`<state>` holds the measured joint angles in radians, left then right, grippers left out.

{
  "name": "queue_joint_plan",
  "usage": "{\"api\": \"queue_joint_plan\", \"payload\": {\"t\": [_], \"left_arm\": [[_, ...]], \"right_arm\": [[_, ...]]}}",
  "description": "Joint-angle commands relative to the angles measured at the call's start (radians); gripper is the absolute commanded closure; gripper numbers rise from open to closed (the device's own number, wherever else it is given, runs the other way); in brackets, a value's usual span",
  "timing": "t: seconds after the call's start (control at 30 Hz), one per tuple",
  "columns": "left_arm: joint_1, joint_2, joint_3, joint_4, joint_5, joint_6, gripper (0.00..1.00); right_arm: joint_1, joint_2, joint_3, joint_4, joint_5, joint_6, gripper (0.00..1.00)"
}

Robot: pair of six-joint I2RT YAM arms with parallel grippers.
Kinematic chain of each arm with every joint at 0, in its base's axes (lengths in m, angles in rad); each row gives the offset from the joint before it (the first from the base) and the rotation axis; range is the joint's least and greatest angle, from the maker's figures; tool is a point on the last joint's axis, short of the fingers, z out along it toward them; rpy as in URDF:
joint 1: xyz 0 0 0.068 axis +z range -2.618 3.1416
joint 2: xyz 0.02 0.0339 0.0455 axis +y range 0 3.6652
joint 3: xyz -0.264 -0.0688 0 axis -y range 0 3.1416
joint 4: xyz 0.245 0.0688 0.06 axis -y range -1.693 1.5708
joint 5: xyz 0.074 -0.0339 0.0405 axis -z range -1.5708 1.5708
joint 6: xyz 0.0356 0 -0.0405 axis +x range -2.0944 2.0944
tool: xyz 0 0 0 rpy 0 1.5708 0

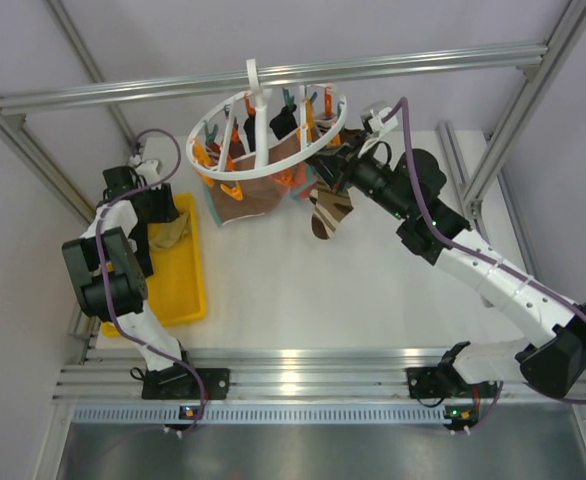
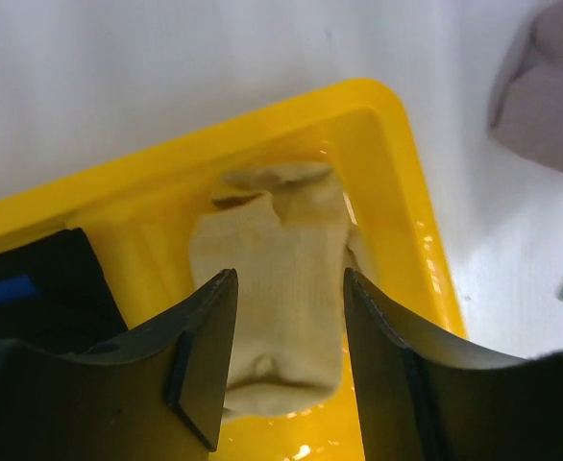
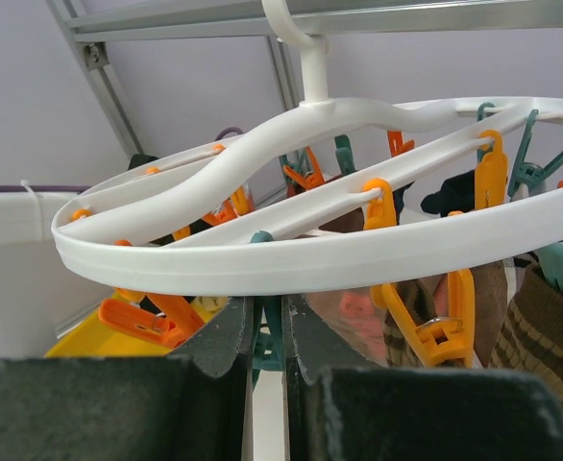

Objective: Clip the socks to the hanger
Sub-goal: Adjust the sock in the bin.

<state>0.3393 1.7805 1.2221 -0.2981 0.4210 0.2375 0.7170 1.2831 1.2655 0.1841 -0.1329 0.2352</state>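
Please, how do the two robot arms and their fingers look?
The left arm and the right arm both have white links with black joint housings. A purple cable runs along each arm. The fingers are black, flat and tapered.

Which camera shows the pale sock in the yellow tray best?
Left wrist: the pale sock lies close and nearly whole in the yellow tray. Top external shows only a small tan lump; right wrist shows none of it.
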Motion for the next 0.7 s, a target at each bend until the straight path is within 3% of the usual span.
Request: {"api": "queue_joint_plan", "payload": {"t": [0.0, 0.33, 0.47, 0.6, 0.67], "left_arm": [[0.006, 0.04, 0.042, 0.076, -0.07, 0.037, 0.48], [0.007, 0.069, 0.02, 0.034, -0.059, 0.097, 0.6], [0.007, 0.065, 0.024, 0.03, -0.021, 0.098, 0.73], [0.007, 0.001, 0.016, 0.022, 0.03, 0.109, 0.96], [0.007, -0.033, 0.004, -0.001, 0.047, 0.12, 1.0]], "right_arm": [[-0.007, 0.044, 0.032, -0.066, -0.01, 0.013, 1.0], [-0.007, 0.042, 0.029, -0.072, -0.007, 0.009, 1.0], [-0.007, 0.044, 0.035, -0.075, -0.005, 0.003, 1.0], [-0.005, 0.039, 0.034, -0.077, -0.002, -0.004, 1.0], [-0.007, 0.039, 0.028, -0.077, -0.002, -0.008, 1.0]]}}
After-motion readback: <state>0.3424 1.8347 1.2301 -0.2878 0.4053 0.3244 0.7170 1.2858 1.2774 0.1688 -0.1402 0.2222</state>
